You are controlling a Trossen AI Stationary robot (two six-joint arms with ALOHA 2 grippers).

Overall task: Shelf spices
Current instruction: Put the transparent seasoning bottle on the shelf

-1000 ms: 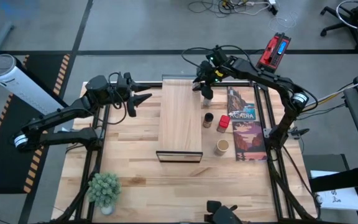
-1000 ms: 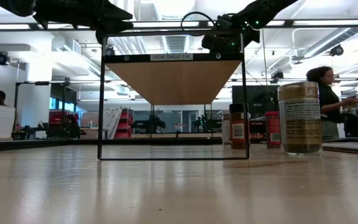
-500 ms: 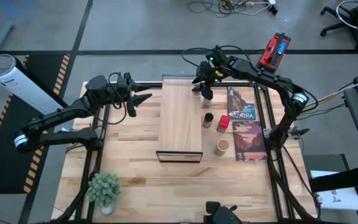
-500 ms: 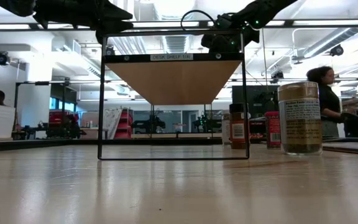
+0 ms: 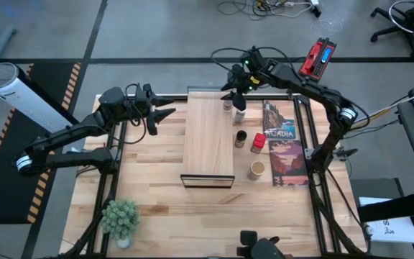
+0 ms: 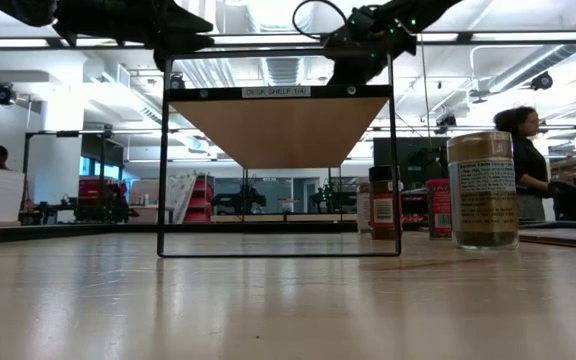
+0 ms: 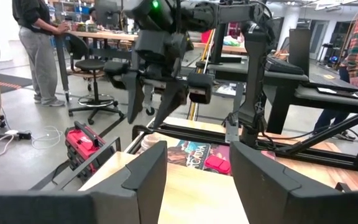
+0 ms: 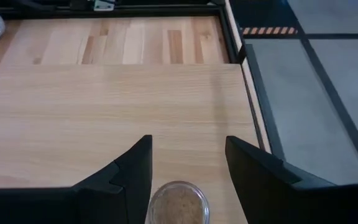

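My right claw [image 5: 233, 90] hangs released above a spice jar [image 5: 227, 105] standing on the shelf [image 5: 208, 140], at its far right corner. My left claw [image 5: 165, 114], fingers parted, waits left of the shelf.

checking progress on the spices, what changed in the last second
The right hand rose and drew a little toward the table's far edge, off the jar on the shelf, which stands free below its open fingers. The left hand and the four spices beside the shelf stayed put.
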